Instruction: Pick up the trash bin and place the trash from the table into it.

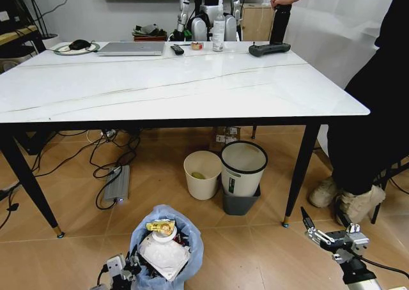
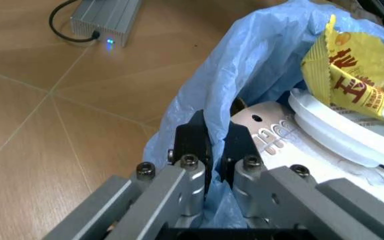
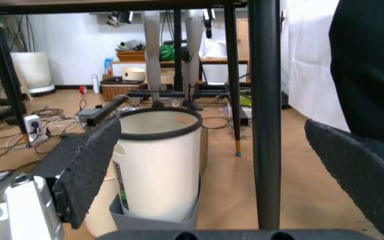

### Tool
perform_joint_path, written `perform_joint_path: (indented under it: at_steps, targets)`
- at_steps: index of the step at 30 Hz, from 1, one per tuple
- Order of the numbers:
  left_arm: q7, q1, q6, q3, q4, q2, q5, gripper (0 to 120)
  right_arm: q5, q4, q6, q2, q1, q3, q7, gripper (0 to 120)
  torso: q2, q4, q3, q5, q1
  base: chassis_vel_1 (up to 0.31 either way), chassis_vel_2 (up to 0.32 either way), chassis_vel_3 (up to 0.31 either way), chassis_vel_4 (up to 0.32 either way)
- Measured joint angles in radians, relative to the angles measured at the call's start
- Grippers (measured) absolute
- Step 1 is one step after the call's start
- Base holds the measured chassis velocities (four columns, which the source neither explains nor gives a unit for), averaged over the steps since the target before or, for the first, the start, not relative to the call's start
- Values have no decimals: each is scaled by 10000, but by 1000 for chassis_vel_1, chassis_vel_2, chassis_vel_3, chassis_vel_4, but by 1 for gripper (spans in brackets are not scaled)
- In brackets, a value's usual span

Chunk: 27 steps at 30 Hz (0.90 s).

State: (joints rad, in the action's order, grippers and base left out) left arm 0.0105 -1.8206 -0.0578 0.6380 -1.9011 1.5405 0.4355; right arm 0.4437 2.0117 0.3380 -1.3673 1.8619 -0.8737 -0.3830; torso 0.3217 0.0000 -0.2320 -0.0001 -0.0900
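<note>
Wooden floor (image 2: 58,130) beneath left pincer (image 2: 215,150) clamped on trash bin (image 2: 245,65) liner

Crinkly translucent plastic bin bag (image 2: 259,60); glossy marble-look table (image 1: 192,85).

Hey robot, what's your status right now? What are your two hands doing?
Left gripper shut on the trash bin's blue bag rim, down by the floor. Right gripper open, low beside the table leg. Bin already stuffed with trash. Nothing blocking.

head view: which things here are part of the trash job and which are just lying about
Job: trash bin with trash in it, left gripper shut on its bag rim, table.

Lying about: laptop, spray bottle, cream bin, black-rimmed bin.
</note>
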Motion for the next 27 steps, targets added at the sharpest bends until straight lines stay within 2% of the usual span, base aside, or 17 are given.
perform_joint_path:
  at_steps: [27]
  targets:
    - [57, -91, -21, 9, -150, 28, 48, 0, 0, 0, 0, 0, 0, 0, 0, 100, -680, 0, 493, 0, 190, 0, 0, 0, 0]
